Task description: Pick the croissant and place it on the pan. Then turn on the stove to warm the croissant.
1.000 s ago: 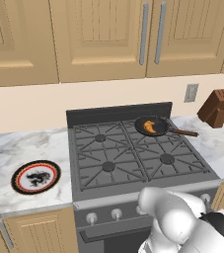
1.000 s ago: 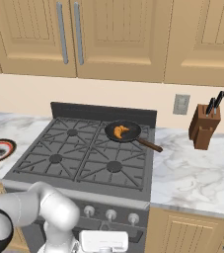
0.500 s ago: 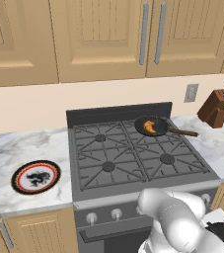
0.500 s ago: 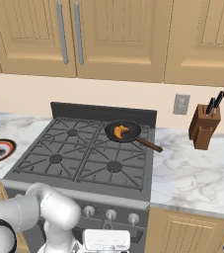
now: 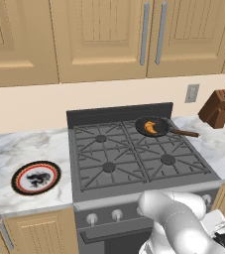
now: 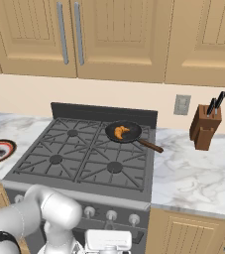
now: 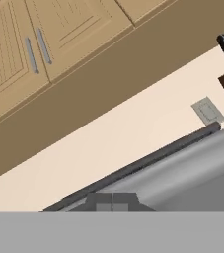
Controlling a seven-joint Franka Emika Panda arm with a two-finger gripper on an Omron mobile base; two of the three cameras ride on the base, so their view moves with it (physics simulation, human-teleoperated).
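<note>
The croissant lies inside the pan, which sits on the burner at about 2 o'clock on the stove, its handle pointing toward 4 o'clock. In the hand view the gripper is low at the stove's front edge, its two fingertips pressed together with nothing between them. A red-rimmed plate rests on the counter at 9 o'clock of the stove, and a knife block stands at 3 o'clock.

Stove knobs partly hidden behind white arm. Knife block cut by right edge in left base view.
</note>
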